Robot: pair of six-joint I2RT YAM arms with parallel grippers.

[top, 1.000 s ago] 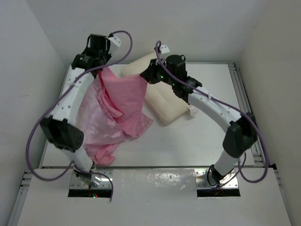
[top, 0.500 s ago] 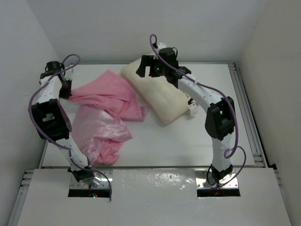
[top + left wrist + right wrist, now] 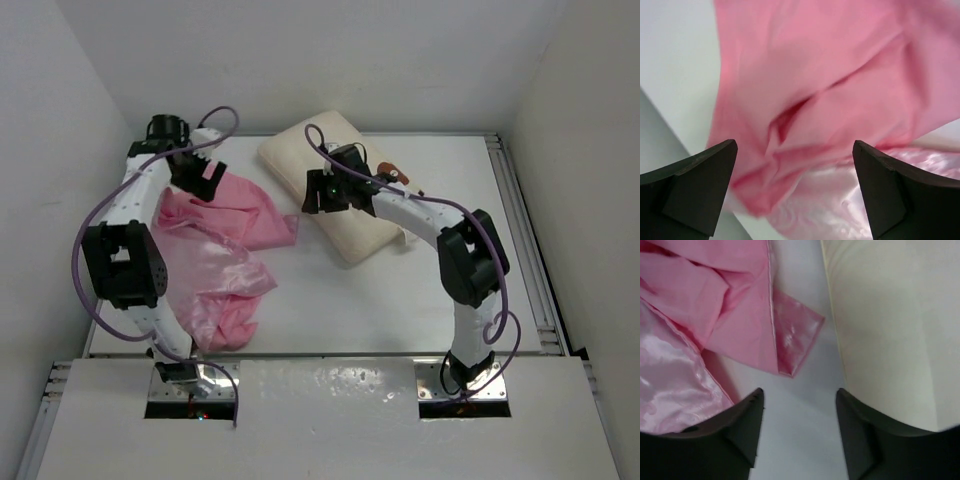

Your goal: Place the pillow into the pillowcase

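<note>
Left wrist: only pillowcase (image 3: 840, 100), left tool (image 3: 794, 146) agape; right tool (image 3: 799, 392), parted, beside pillow (image 3: 890, 330).

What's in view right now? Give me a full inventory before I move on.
pillowcase: one, shiny pink, crumpled on the left half of the table, empty
pillow: one, cream-white, lying at an angle at the back centre, outside the pillowcase, to its right
table: one, white, under everything
walls: white, on three sides of the table
arms: two, white with black joints, based at the near edge
left end effector: one, black, wide open over the pink folds at the back left, holding nothing
right end effector: one, black, open above the bare strip of table between pillowcase and pillow, holding nothing
</note>
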